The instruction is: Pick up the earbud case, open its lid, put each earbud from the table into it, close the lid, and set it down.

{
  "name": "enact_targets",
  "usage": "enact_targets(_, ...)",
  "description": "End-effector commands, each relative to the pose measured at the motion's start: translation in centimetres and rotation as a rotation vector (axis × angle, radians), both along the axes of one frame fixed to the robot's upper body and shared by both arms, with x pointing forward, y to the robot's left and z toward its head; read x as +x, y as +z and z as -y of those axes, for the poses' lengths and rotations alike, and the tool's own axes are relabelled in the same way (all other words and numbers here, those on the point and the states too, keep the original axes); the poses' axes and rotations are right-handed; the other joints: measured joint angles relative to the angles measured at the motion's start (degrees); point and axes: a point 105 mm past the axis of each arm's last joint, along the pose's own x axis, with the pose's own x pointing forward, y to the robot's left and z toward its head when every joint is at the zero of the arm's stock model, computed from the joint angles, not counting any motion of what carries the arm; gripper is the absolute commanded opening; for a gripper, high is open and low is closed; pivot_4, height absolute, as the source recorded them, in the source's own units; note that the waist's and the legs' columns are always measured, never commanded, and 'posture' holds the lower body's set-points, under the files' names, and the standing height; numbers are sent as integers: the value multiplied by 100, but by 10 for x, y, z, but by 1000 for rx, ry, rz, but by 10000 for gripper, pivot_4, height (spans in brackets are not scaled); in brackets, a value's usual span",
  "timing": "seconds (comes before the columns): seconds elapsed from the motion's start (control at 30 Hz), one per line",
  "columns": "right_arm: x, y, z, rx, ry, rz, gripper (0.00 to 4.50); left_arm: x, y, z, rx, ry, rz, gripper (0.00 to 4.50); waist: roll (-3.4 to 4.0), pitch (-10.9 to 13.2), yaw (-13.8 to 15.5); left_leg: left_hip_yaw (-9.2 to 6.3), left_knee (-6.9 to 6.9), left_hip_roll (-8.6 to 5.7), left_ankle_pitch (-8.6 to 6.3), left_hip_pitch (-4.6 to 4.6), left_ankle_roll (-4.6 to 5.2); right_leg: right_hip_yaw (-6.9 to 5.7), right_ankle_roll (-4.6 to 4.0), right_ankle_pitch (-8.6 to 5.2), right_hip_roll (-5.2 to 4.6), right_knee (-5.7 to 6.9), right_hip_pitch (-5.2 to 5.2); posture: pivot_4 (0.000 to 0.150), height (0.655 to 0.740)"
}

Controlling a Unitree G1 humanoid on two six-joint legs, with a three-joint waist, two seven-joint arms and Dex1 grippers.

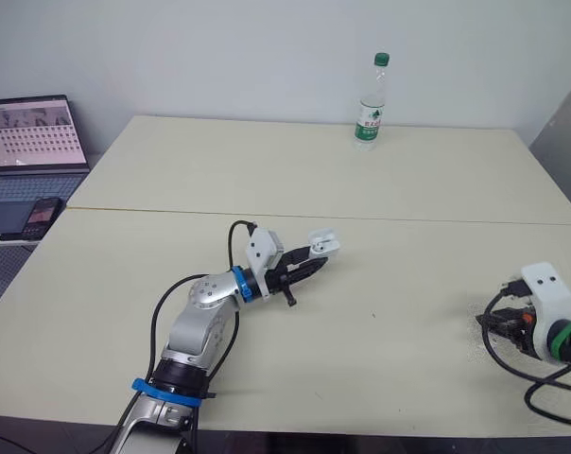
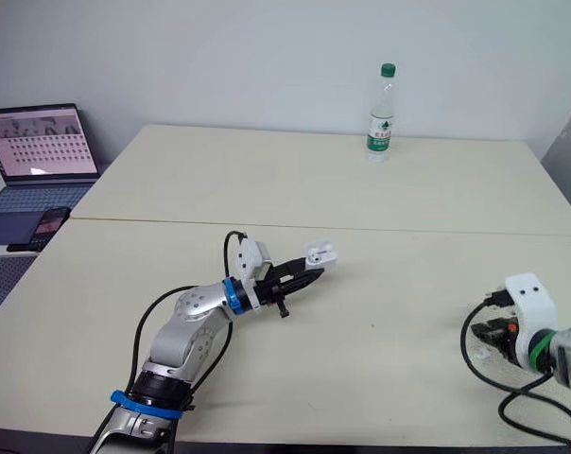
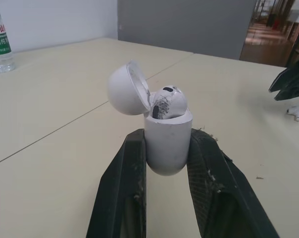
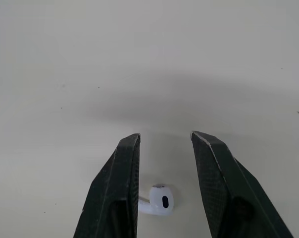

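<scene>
The left claw (image 1: 312,262) is pinched on the body of the earbud case (image 3: 167,146), which is held clear of the table. Its lid (image 3: 124,89) is swung back, and one earbud (image 3: 168,100) is seen riding high at the mouth, apparently not fully sunk. If the lid were shut on it, it could be jammed or the bud flicked out. The smooth, rounded case is gripped only by its sides, so it could be twisted or squeezed loose when pressed from above.

The right claw (image 4: 165,138) is spread and lowered to the table. The second earbud (image 4: 158,201) lies between its fingers, close against one of them. Being small, glossy and off-centre, it could be nudged aside, or caught poorly and dropped during the carry to the case, which is well apart from this claw.

The table (image 1: 389,180) is pale and matt, with a seam running just beyond the left claw. A laptop (image 1: 35,132) and a phone (image 1: 44,216) are set far outside the left claw. A water bottle (image 1: 371,99) stands well beyond both claws, before a plain white wall.
</scene>
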Motion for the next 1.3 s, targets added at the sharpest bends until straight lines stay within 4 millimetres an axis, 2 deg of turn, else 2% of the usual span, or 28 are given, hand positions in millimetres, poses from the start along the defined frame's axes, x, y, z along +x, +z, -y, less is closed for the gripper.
enact_targets(0.03,-4,19,-4,-25,-36,184,16531,-2,11,1,-9,-20,48,7661,2,-1,-2,1,0,1,0,2,0,-1,3,-2,0,1,0,1500,7362)
enact_targets(0.1,-8,16,-4,-16,-79,212,20377,-3,10,0,-7,-24,47,7661,2,-1,-6,3,0,3,0,5,0,-1,4,-3,0,4,0,1500,7362)
enact_targets(0.2,-13,6,-9,18,-135,233,29027,-1,11,2,-4,-34,47,7661,3,-2,-8,5,1,4,1,8,0,-1,6,-3,1,5,1,1500,7362)
enact_targets(0.43,-22,-13,-6,55,-227,213,29027,2,12,4,1,-50,52,7661,5,-3,-9,10,2,4,1,10,0,2,4,-3,1,4,1,1500,7362)
enact_targets(0.8,-28,-31,-3,190,-323,154,29027,3,12,5,3,-54,57,7661,5,-3,-10,8,1,4,1,8,0,3,-1,0,1,3,1,1500,7362)
enact_targets(1.07,-30,-36,-3,200,-324,128,29027,2,11,5,0,-47,57,7661,5,-3,-11,7,0,4,1,8,0,4,1,-2,1,3,1,1500,7362)
enact_targets(1.17,-31,-38,-5,193,-316,112,23249,2,11,5,0,-47,57,7661,5,-3,-12,6,0,4,1,8,0,4,2,-3,1,3,1,1500,7362)
enact_targets(1.3,-31,-37,-5,191,-314,124,8884,2,11,5,1,-47,57,7661,5,-3,-12,6,0,4,1,7,0,4,3,-3,1,2,1,1500,7362)
